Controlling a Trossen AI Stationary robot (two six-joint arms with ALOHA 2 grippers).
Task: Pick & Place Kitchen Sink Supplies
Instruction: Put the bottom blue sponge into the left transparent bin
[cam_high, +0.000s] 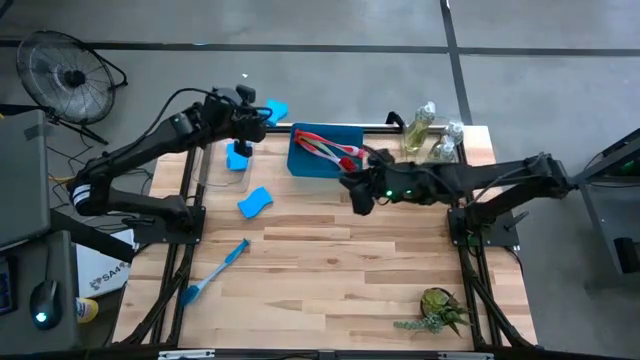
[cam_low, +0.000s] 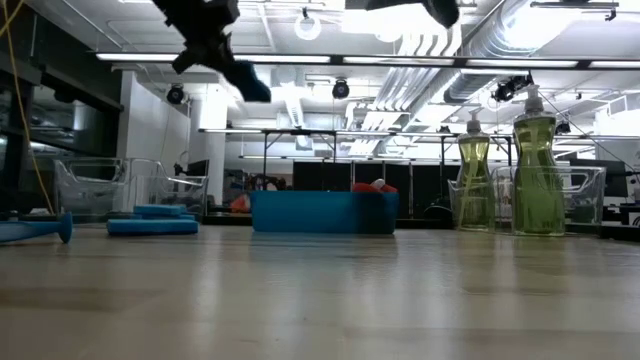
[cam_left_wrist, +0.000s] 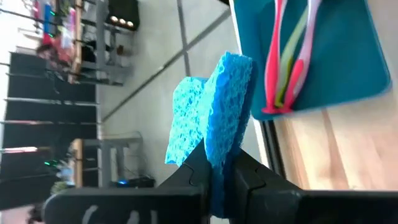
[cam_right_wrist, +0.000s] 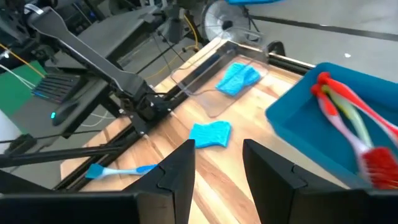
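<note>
The left gripper (cam_left_wrist: 219, 177) is clamped on a blue sponge (cam_left_wrist: 214, 112), which stands up from between its two dark fingers (cam_left_wrist: 189, 171); seen from above, this gripper (cam_high: 262, 115) holds the sponge (cam_high: 275, 110) in the air near the table's far edge, just beside the blue tray (cam_high: 300, 160). The low view shows the same sponge (cam_low: 252, 88) raised well above the wooden table (cam_low: 320, 290). The right gripper (cam_right_wrist: 217, 165) has its fingers parted with nothing between them and hovers over the table just beside the tray's near right corner (cam_high: 358, 195). Inside the tray lie two pink-red brushes with a yellow-green brush (cam_right_wrist: 348, 109) between them. Two more sponges lie on the table to the left of the tray: one (cam_high: 238, 158) within a clear container, the other (cam_high: 254, 202) nearer the front. A blue brush (cam_high: 215, 270) lies farther forward on the left. Two bottles of yellow-green liquid (cam_high: 422, 122) stand at the far right, beyond the right arm. A small green plant (cam_high: 440, 308) sits at the near right corner.
</note>
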